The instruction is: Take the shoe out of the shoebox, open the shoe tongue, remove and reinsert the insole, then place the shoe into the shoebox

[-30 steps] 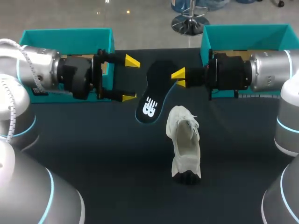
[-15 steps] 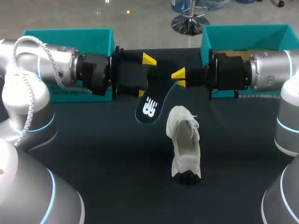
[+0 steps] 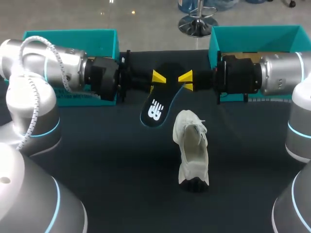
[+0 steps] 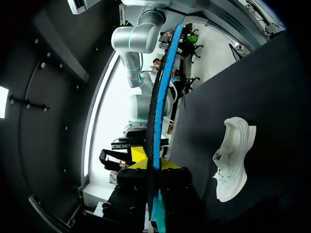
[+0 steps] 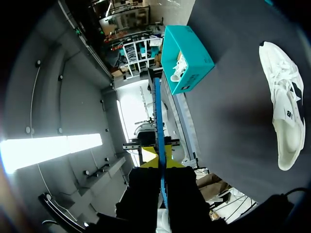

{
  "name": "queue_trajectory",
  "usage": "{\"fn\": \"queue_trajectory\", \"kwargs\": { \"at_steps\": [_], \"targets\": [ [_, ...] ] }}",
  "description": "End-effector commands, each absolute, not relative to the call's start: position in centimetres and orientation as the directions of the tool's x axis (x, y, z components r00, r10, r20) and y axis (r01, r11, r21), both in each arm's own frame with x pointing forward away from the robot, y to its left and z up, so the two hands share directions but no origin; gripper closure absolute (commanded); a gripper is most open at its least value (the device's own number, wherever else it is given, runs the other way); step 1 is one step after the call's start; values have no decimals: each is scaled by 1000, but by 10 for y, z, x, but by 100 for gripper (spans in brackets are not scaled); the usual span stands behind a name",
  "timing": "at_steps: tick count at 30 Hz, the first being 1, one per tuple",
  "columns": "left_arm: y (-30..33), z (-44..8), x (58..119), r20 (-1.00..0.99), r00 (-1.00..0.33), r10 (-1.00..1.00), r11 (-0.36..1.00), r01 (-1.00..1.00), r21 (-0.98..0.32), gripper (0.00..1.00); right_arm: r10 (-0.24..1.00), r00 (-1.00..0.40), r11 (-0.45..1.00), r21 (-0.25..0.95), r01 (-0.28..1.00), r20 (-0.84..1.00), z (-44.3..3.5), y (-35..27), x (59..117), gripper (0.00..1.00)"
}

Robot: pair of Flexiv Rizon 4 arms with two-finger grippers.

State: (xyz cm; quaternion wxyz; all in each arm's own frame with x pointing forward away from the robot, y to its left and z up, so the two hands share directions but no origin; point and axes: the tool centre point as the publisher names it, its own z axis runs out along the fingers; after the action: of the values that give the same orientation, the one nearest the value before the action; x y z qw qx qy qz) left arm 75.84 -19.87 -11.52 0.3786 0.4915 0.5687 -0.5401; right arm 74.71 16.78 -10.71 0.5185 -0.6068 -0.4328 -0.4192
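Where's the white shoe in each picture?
Head view: the white shoe is in the middle of the table, nearer the robot than the insole.
Left wrist view: the shoe is beside the insole's blue edge.
Right wrist view: the shoe is beside the insole's edge.
Shared landmark: the insole.

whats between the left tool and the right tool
The black insole, gripped by the left tool and right tool from either side; the head view shows it.
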Motion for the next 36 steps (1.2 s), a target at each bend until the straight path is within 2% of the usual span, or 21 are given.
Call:
{"fn": "queue_trajectory", "kwargs": {
  "at_steps": [1, 7, 8, 9, 14, 17, 23, 29, 31, 32, 36],
  "targets": [
    [-202, -117, 759, -957, -240, 162, -56, 966, -252, 100, 94, 275, -90, -267, 960, 957, -107, 168, 747, 100],
    [-199, -119, 759, -952, -255, 172, -48, 963, -267, 100, 94, 275, -90, -267, 960, 957, -107, 168, 747, 100],
    [-198, -119, 759, -951, -257, 173, -49, 962, -269, 100, 94, 275, -90, -267, 960, 957, -107, 168, 747, 80],
    [-196, -119, 759, -949, -259, 178, -50, 961, -272, 100, 97, 277, -114, -266, 957, 956, -107, 167, 747, 0],
    [-183, -119, 759, -933, -272, 235, -61, 954, -293, 100, 151, 274, -198, -242, 950, 950, -100, 145, 741, 0],
    [-174, -121, 757, -918, -278, 283, -61, 950, -306, 100, 217, 261, -197, -219, 955, 941, -95, 130, 737, 0],
    [-158, -125, 754, -899, -318, 302, -92, 929, -359, 100, 398, 180, -95, -154, 983, 900, -83, 109, 741, 0],
    [-150, -125, 744, -885, -330, 329, -121, 914, -386, 100, 597, 118, 18, -160, 987, 794, -81, 95, 748, 0],
    [-148, -125, 742, -885, -320, 339, -129, 916, -381, 100, 635, 204, -102, -182, 978, 745, -82, 86, 751, 0],
    [-147, -124, 739, -887, -312, 341, -141, 916, -376, 100, 588, 180, -98, -151, 984, 789, -81, 83, 751, 0],
    [-145, -122, 735, -892, -272, 361, -153, 926, -344, 100, 588, 180, -98, -151, 984, 789, -81, 83, 751, 0]
  ]
}}
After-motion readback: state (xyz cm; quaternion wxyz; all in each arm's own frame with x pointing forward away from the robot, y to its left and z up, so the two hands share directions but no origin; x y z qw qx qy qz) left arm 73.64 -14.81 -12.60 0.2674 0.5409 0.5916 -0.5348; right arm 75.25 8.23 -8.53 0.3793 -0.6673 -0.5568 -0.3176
